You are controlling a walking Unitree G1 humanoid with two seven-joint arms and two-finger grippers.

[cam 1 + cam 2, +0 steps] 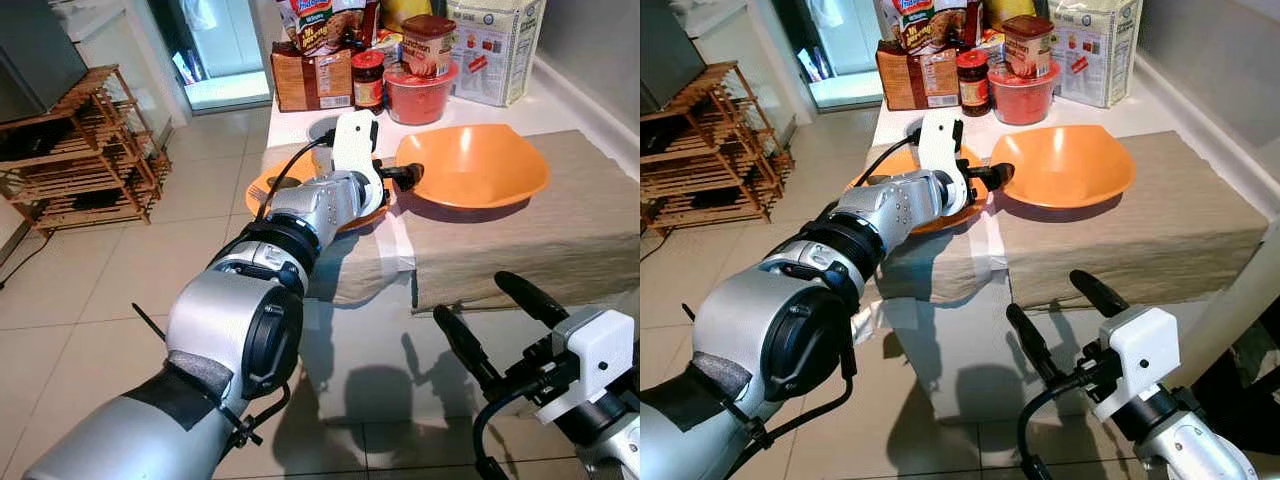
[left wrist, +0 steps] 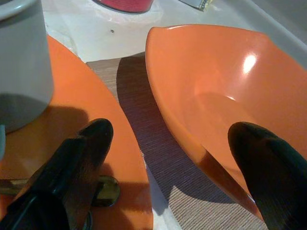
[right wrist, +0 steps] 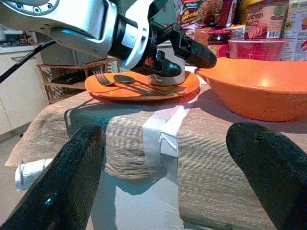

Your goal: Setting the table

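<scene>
Reaching my left hand (image 2: 168, 158), fingers spread, between plate (image 1: 262, 186) and bowl (image 1: 470, 165) on the worktop (image 1: 560, 240); I should close squarely on the bowl's rim. Right hand (image 1: 500, 320) hangs spread, idle

bowl (image 1: 472, 165): orange, glossy
plate (image 3: 142, 89): orange
cup (image 2: 24, 62): grey
cloth (image 1: 560, 235): beige, fine ribbed weave
tape (image 3: 160, 129): white
left pincer (image 2: 172, 163): black
tub (image 1: 420, 95): red
</scene>
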